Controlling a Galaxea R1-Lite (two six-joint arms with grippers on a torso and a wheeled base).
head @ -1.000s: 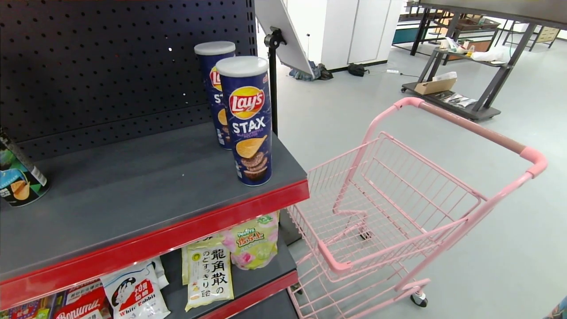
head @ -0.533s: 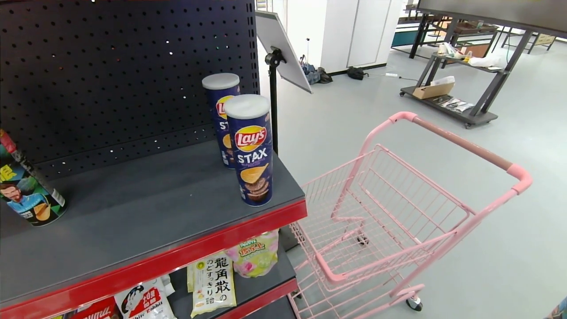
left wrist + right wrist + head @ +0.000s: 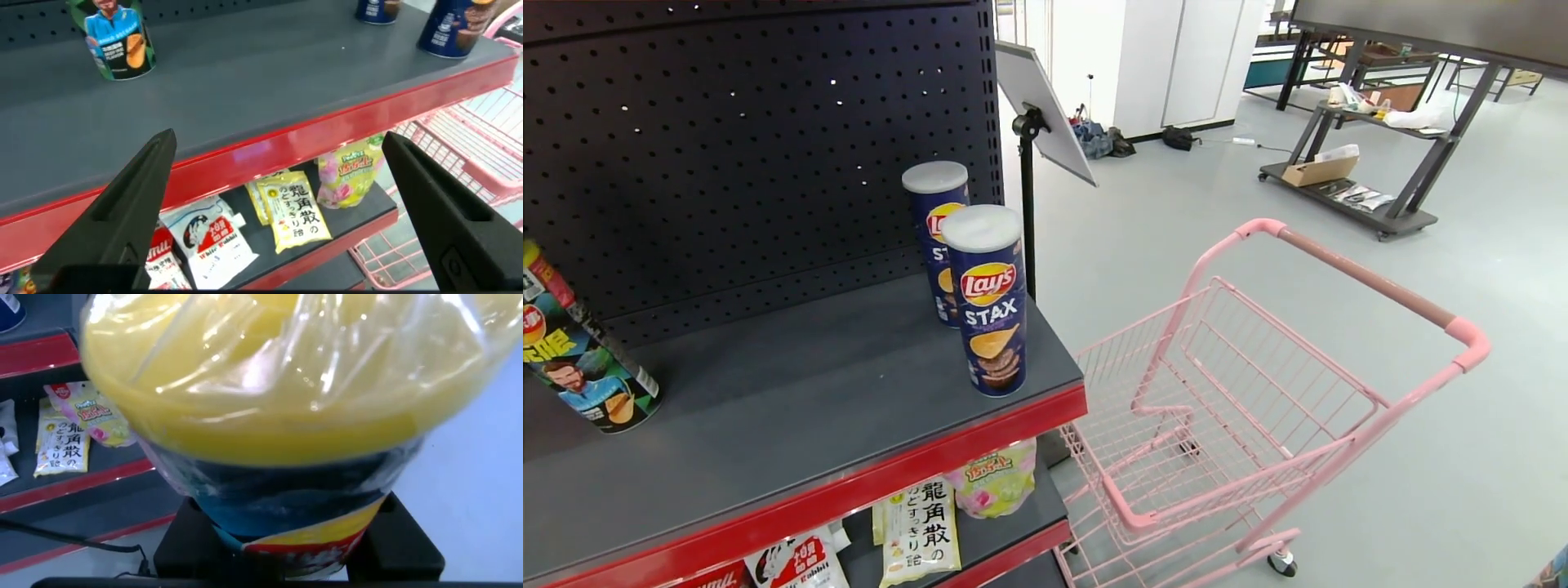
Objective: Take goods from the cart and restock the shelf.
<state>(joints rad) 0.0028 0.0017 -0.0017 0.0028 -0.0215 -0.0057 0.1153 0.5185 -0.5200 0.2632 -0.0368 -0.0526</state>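
Clamping yellow-lidded tub [image 3: 270, 416]: right pincer [image 3: 298, 543] | left pincer [image 3: 278, 139] apart | chip cans [image 3: 984, 302] crowd shelf [image 3: 768, 400] end

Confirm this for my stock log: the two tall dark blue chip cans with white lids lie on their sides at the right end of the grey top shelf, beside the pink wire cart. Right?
No. The head view shows the front can and the rear can standing upright, not lying. The rest holds: right end of the grey shelf, beside the pink cart.

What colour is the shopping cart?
The shopping cart is pink, best seen in the head view.
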